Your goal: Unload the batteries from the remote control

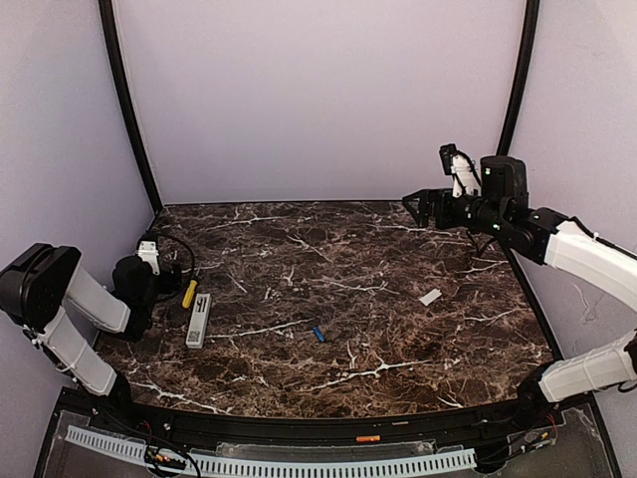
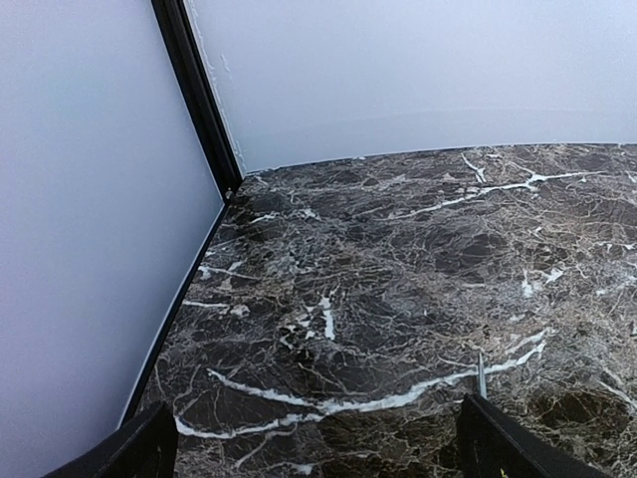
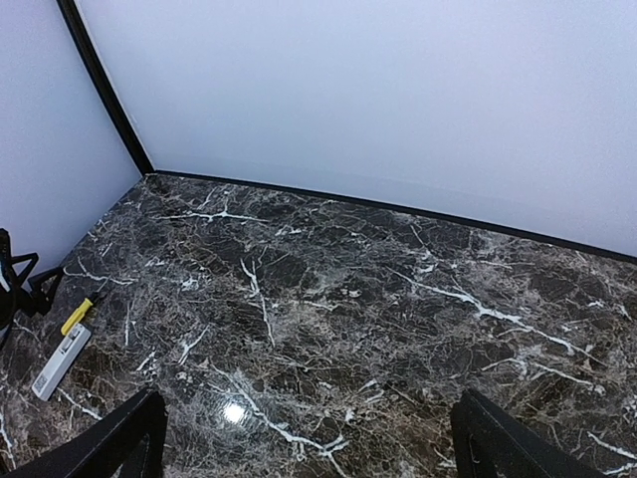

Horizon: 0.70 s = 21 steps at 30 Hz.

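Slim white plastic remote control bar (image 1: pixel 198 320) lies left on dark marble table (image 1: pixel 348 249), tiny blue cylindrical battery (image 1: pixel 318 334) loose mid-table, perhaps orange-tipped, left gripper (image 2: pixel 314 423), right gripper (image 3: pixel 307 403) both spread wide, holding nothing.

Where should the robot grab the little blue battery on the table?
Best pinch the blue battery across its middle, coming straight down from above. It lies flat and alone on the table, so close on its long sides, not its ends.
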Each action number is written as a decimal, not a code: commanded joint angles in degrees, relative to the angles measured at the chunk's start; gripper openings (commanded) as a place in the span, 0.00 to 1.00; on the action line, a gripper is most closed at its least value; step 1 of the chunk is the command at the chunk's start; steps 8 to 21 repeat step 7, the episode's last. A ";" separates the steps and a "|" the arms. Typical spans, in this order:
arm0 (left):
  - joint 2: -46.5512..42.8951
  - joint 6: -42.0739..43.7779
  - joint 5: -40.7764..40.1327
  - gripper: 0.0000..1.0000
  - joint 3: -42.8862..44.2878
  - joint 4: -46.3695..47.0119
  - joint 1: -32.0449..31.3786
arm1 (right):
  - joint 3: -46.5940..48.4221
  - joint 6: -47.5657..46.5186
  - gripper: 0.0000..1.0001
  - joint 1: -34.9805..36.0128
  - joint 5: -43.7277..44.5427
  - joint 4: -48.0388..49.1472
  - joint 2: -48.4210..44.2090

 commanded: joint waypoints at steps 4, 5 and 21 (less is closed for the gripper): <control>0.09 -0.41 0.57 0.99 -0.15 1.16 0.31 | -1.46 0.60 0.98 -0.34 0.43 3.33 -0.73; 0.09 -0.44 0.57 0.99 -0.15 1.16 0.25 | -1.57 0.67 0.99 -0.41 0.36 3.69 -0.56; 0.09 -0.45 0.59 0.99 -0.17 1.11 0.29 | -1.58 0.71 0.99 -0.34 0.25 4.26 0.01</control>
